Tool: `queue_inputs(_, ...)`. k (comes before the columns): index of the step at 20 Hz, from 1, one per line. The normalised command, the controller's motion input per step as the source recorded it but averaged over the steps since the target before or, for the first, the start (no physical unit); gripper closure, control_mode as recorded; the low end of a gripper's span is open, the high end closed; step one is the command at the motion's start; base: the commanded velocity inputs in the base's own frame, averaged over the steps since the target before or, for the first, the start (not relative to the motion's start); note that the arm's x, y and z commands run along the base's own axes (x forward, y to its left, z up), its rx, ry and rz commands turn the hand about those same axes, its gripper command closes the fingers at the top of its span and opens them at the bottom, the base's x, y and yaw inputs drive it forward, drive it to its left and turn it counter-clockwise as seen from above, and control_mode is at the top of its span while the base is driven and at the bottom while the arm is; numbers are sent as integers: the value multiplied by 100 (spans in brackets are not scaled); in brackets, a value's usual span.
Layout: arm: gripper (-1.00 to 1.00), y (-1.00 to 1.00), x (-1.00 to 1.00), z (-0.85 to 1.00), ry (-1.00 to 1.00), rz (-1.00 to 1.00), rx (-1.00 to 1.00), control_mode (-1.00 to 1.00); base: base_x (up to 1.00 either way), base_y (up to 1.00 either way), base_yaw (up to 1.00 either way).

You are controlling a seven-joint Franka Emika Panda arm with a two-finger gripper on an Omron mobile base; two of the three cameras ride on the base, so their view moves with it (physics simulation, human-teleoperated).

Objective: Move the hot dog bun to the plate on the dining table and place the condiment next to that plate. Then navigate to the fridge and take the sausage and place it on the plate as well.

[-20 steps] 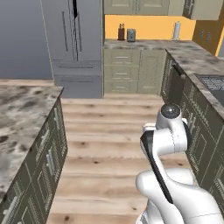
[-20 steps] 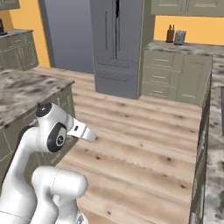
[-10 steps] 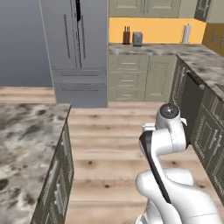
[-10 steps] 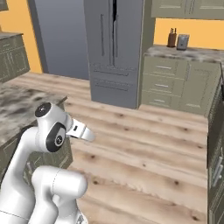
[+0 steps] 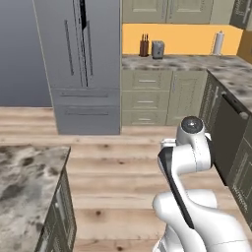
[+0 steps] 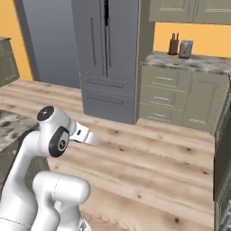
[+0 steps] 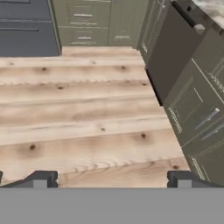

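The grey double-door fridge stands ahead across the wooden floor, and a thin dark gap shows between its doors near the top. It rises at the upper left in the right base view, and its bottom drawer fills the top left corner of the hand view. My arm is folded up close over the base. My gripper points down at the floor boards, open, with nothing between its fingertips. The hot dog bun, plate, dining table, condiment and sausage are out of view.
Green cabinets right of the fridge carry a knife block, a toaster and a paper towel roll. A dark dishwasher front lines the right side. A marble counter juts in at the lower left.
The whole picture has shifted as the base drove closer and turned toward the fridge, which looms larger. The arm keeps its folded pose and the gripper stays open.
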Motion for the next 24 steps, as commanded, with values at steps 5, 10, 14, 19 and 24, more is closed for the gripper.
queue_inputs(5, -100, 0, 0, 0, 0, 0, 0, 100, 100, 10, 0)
queue_inputs(10, -100, 0, 0, 0, 0, 0, 0, 100, 100, 19, 0)
queue_inputs(14, -100, 0, 0, 0, 0, 0, 0, 100, 100, 35, 0)
queue_inputs(19, -100, 0, 0, 0, 0, 0, 0, 100, 100, 51, 0)
queue_inputs(24, -100, 0, 0, 0, 0, 0, 0, 100, 100, 35, 1)
